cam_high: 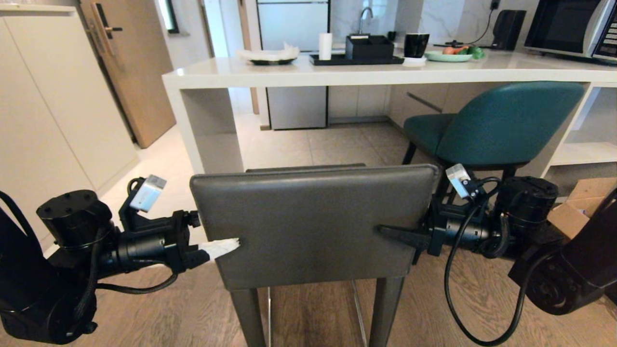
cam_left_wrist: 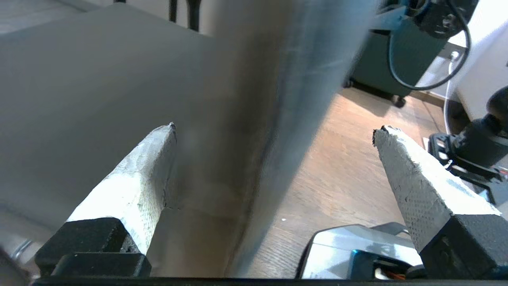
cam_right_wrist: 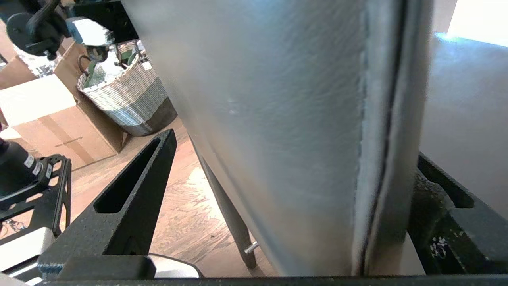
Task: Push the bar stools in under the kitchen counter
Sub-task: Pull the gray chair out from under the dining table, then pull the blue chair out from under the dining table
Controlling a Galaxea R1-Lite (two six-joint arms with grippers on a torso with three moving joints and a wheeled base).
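Straddling left edge: the left gripper (cam_high: pixel 226 248) reaches in level from the left, its jaws spread wide with the backrest's left edge between them; one white-wrapped finger (cam_high: pixel 219 249) lies over the rear face of the backrest, the other is hidden behind it.
Left wrist view: both white fingers (cam_left_wrist: pixel 135 186) stand well apart, the backrest edge running up between them; whether either pad presses the leather is not clear.
Grey stool: the dark grey bar stool (cam_high: pixel 313 221) stands in the middle foreground on the wood floor (cam_high: pixel 144 313), backrest toward the camera, square grey legs below; it sits out in front of the counter, its seat not yet under the slab.
Straddling right edge: the right gripper (cam_high: pixel 400 236) comes in level from the right, jaws also wide apart around the backrest's right edge; one black finger (cam_high: pixel 397 235) lies across the rear face.
Right wrist view: the near black finger (cam_right_wrist: pixel 131 190) stands clear of the leather, while the far one (cam_right_wrist: pixel 440 198) sits close behind the seamed edge.
Counter: the kitchen counter (cam_high: pixel 299 72) runs across the far side, its white top carrying a black tray (cam_high: pixel 356 60), plates and a microwave (cam_high: pixel 573 26).
Teal stool: the teal bar stool (cam_high: pixel 491 125) is to the right, angled, partly under the slab beside the open white shelves (cam_high: pixel 585 152).
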